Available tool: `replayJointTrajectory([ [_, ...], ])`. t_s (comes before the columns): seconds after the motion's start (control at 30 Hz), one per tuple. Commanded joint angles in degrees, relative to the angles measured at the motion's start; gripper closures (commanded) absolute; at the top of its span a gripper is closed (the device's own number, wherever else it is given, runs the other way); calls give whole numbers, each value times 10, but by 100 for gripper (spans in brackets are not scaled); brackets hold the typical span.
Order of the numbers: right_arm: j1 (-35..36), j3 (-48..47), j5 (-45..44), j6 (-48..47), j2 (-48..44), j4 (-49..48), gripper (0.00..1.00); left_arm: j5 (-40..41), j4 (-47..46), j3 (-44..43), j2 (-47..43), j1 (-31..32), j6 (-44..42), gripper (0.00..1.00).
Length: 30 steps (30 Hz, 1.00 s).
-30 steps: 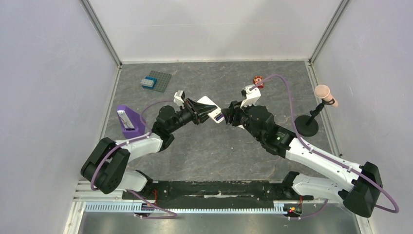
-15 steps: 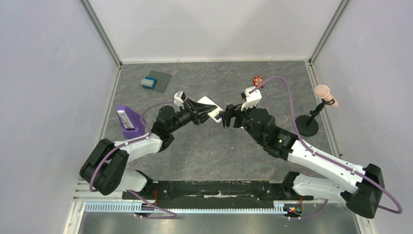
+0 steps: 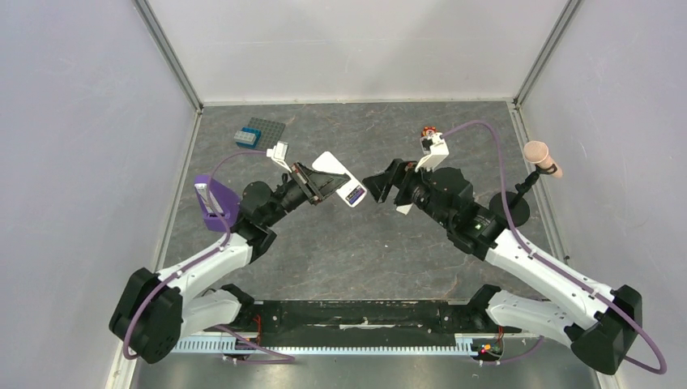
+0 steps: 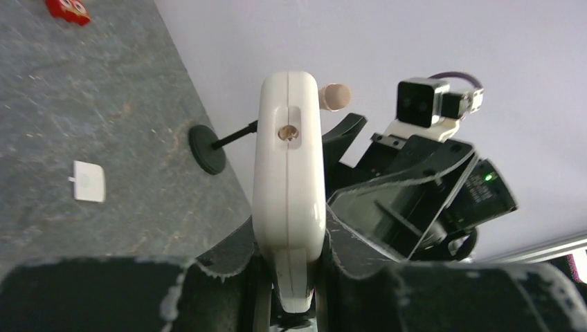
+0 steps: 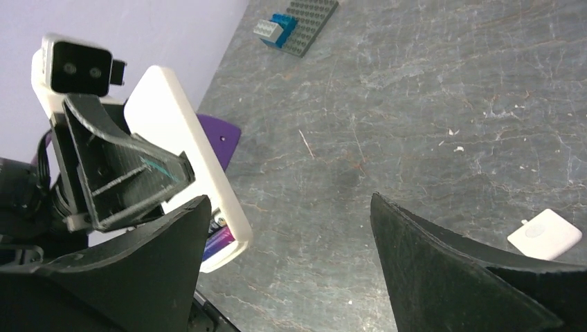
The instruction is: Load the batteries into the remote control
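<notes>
My left gripper (image 3: 326, 181) is shut on the white remote control (image 3: 340, 179) and holds it above the table, plain back up. In the left wrist view the remote (image 4: 289, 180) stands edge-on between the jaws. Its open battery bay faces my right gripper, with a bluish-purple battery (image 5: 220, 241) lying in it, also seen from above (image 3: 355, 194). A second battery end beside it is mostly hidden by my finger. My right gripper (image 3: 381, 185) is open wide and empty, a short way right of the remote's end (image 5: 232, 228).
A small white square cover (image 5: 545, 234) lies on the table under the right arm. A red-orange toy block (image 3: 428, 132) lies at the back. A microphone stand (image 3: 509, 209) is at the right, a purple stand (image 3: 215, 204) at the left, and a grey brick plate (image 3: 261, 134) at the back left.
My right gripper has opened and is now off the remote's end. My left gripper has carried the remote a little up and to the left.
</notes>
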<state>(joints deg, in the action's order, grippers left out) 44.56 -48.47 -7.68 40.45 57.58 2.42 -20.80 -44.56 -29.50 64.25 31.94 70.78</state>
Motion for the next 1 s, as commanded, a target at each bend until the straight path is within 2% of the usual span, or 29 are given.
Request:
replayJointTrajectory([
  [0.0,-16,-41,35,18,-17,-10,12,22,26,5,-35,-4,-128,98],
  [0.17,-25,-45,46,1,-10,2,12,45,86,-7,-61,-6,-165,98],
  [0.27,-42,-69,23,-29,26,73,13,81,154,-17,-81,-8,-186,98],
  [0.33,-52,-96,-7,-76,67,132,14,110,190,-17,-96,-9,-196,98],
  [0.47,-63,-137,-40,-240,164,208,15,137,246,-22,-119,-16,-206,98],
  [0.63,-91,-160,17,-430,257,269,15,114,286,-37,-115,-32,-202,98],
  [0.8,-151,-177,89,-488,324,290,15,60,286,-47,-82,-75,-185,98],
  [0.97,-168,-214,87,-551,407,326,16,19,281,-57,-48,-102,-179,98],
])
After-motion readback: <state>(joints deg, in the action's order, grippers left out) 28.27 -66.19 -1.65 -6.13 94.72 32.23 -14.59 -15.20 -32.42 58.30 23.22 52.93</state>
